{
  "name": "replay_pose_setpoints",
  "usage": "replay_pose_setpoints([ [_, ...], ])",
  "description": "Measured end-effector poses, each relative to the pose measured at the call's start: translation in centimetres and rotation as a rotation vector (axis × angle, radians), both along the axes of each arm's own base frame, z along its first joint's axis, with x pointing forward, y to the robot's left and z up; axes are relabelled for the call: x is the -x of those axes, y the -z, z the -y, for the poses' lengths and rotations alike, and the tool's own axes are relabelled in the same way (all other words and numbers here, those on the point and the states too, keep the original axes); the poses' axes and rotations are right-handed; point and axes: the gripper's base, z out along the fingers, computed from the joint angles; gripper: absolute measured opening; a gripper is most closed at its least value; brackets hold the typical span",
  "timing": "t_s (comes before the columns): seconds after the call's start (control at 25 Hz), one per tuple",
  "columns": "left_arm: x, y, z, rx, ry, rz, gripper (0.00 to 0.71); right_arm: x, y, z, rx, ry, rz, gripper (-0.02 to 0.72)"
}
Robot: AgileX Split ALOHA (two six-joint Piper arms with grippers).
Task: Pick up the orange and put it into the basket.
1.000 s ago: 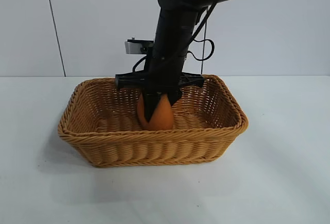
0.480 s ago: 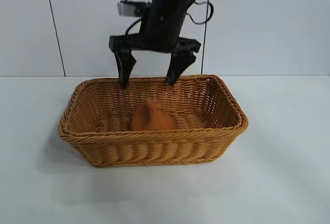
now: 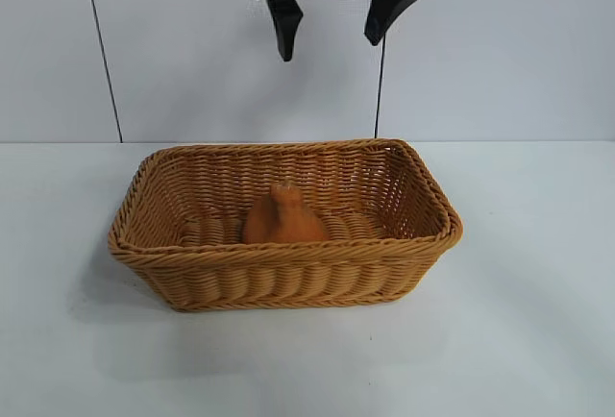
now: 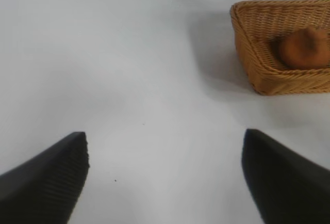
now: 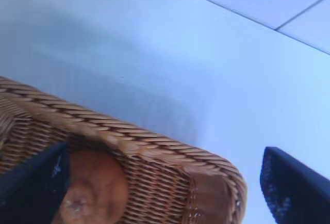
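The orange lies inside the wicker basket near its middle, knob upward. My right gripper hangs open and empty high above the basket's back rim. In the right wrist view the orange shows inside the basket, with the right gripper open above it. My left gripper is open and empty over bare table, well off to one side; its view shows the basket and the orange farther away. The left arm is out of the exterior view.
The basket stands in the middle of a white table. A pale wall with a dark vertical seam runs behind it.
The right gripper let go of the orange in the basket, opened, and rose well above the rim. The orange settled on the basket floor and stays still.
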Motion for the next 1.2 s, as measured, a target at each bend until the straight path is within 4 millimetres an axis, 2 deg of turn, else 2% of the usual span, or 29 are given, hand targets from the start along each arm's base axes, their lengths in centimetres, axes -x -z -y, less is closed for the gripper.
replay_pose_setpoints([
  [0.28,0.0,0.0,0.0,0.000,0.000,0.000,0.582,-3.5,0.0,9.0,-0.027,0.197,-0.011,0.694],
  [0.44,0.0,0.0,0.0,0.000,0.000,0.000,0.582,-4.5,0.7,13.9,-0.073,0.299,-0.050,0.694],
  [0.56,0.0,0.0,0.0,0.000,0.000,0.000,0.582,-4.7,1.7,16.3,-0.083,0.353,-0.089,0.694],
  [0.72,0.0,0.0,0.0,0.000,0.000,0.000,0.582,-4.0,3.0,18.7,-0.069,0.402,-0.151,0.694],
  [0.84,0.0,0.0,0.0,0.000,0.000,0.000,0.582,-2.8,3.5,19.3,-0.053,0.410,-0.200,0.694],
  [1.08,0.0,0.0,0.0,0.000,0.000,0.000,0.582,1.2,4.0,19.4,-0.045,0.398,-0.315,0.694],
  [1.2,0.0,0.0,0.0,0.000,0.000,0.000,0.582,4.1,3.6,19.6,-0.035,0.391,-0.355,0.694],
])
